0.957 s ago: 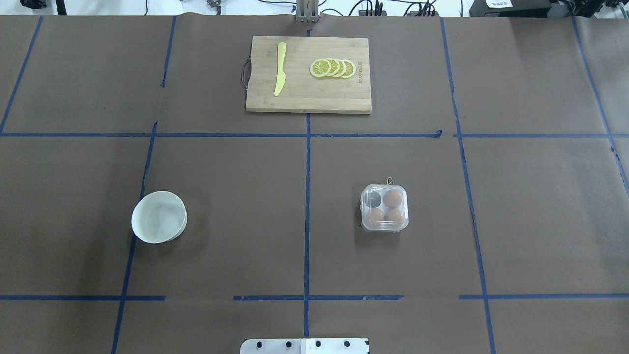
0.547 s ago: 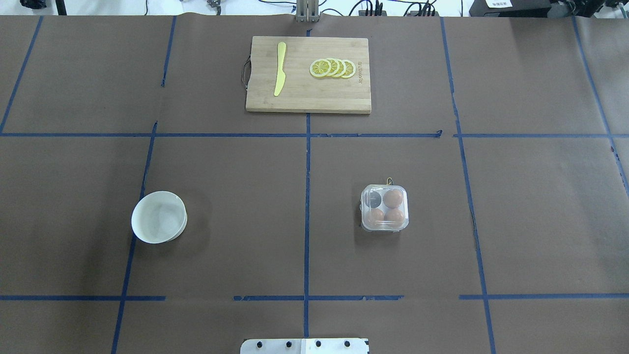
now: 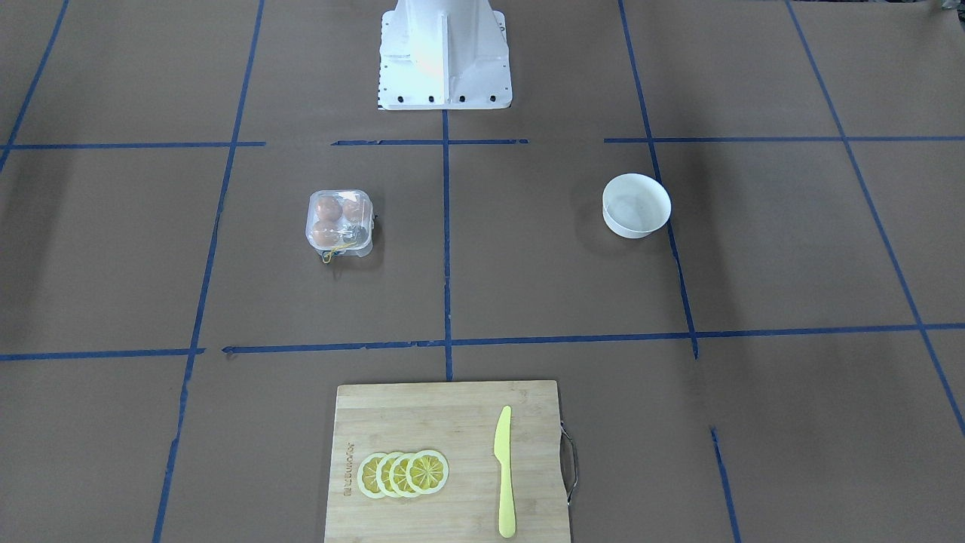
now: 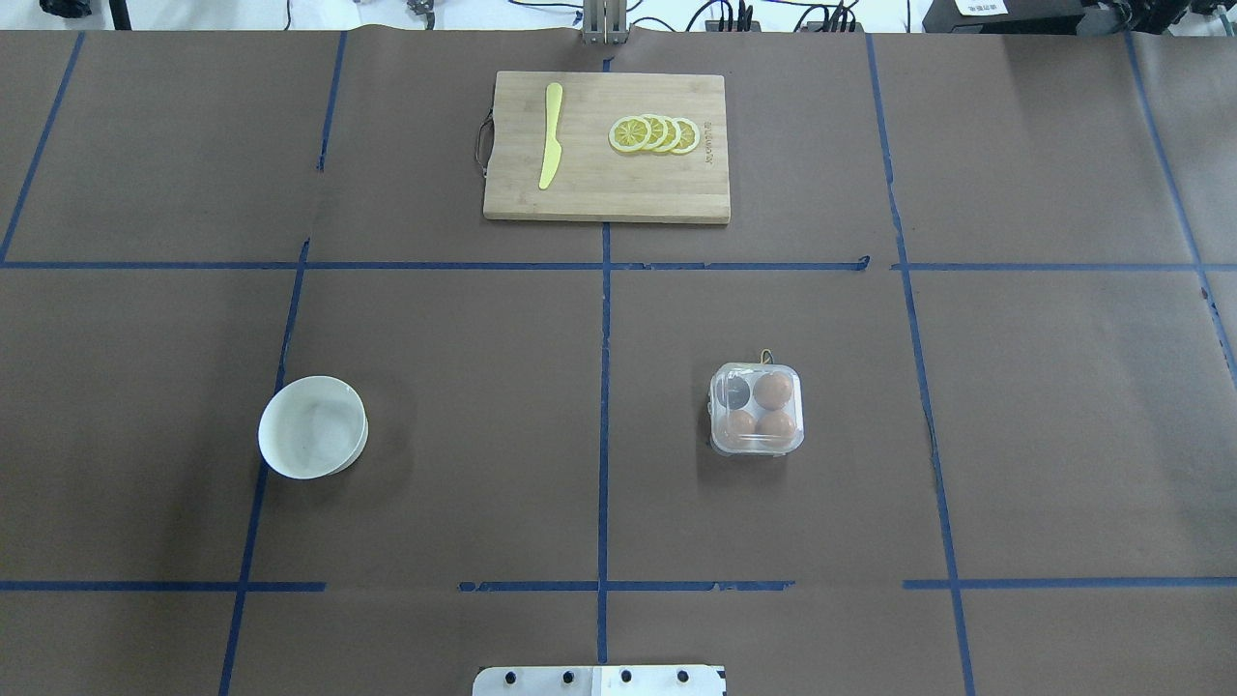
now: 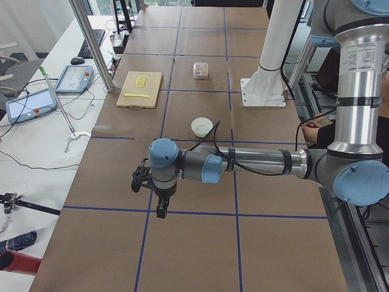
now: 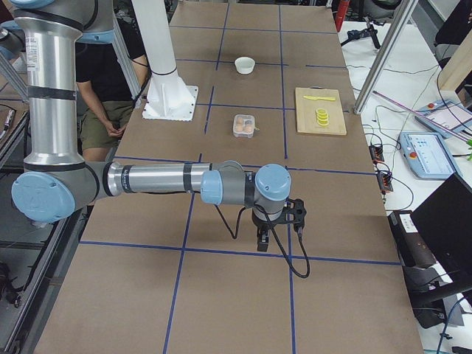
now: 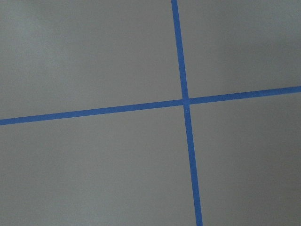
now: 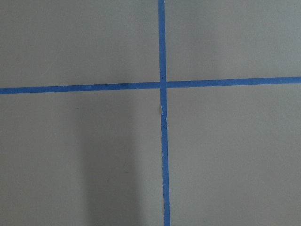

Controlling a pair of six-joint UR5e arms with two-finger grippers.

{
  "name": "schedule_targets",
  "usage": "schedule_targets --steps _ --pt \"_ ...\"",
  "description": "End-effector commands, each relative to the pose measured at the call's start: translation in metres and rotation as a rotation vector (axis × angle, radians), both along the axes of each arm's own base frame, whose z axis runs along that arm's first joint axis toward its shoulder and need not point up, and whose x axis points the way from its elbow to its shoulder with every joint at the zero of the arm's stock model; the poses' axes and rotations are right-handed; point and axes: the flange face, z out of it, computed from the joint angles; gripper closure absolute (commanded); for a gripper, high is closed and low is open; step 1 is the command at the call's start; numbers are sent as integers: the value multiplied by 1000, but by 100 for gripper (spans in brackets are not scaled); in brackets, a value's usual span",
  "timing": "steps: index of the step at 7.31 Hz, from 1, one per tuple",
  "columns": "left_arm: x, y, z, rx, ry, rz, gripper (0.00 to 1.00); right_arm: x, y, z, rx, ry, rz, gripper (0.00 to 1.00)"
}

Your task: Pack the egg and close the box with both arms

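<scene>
The clear box sits right of the table's centre with its lid lying down over the cells. It holds three tan-orange eggs, and the far-left cell looks dark. The box also shows in the front view. Neither gripper shows in the overhead or front views. My left gripper hangs over bare table far out at the left end, away from the box. My right gripper hangs over bare table far out at the right end. Both are open. Both wrist views show only brown table and blue tape.
A white bowl stands left of centre and looks empty. A wooden cutting board at the far middle carries a yellow knife and lemon slices. The white pedestal stands at the robot's edge.
</scene>
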Motion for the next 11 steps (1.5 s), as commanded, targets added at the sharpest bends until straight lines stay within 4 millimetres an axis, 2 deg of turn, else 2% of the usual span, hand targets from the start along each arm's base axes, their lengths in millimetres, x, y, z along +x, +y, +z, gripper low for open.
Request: schedule_targets --steps 1,11 --pt "0 0 0 -1 0 -3 0 0 0 0 -1 2 0 0" --pt "0 0 3 4 0 -2 0 0 3 7 -9 0 -1 0"
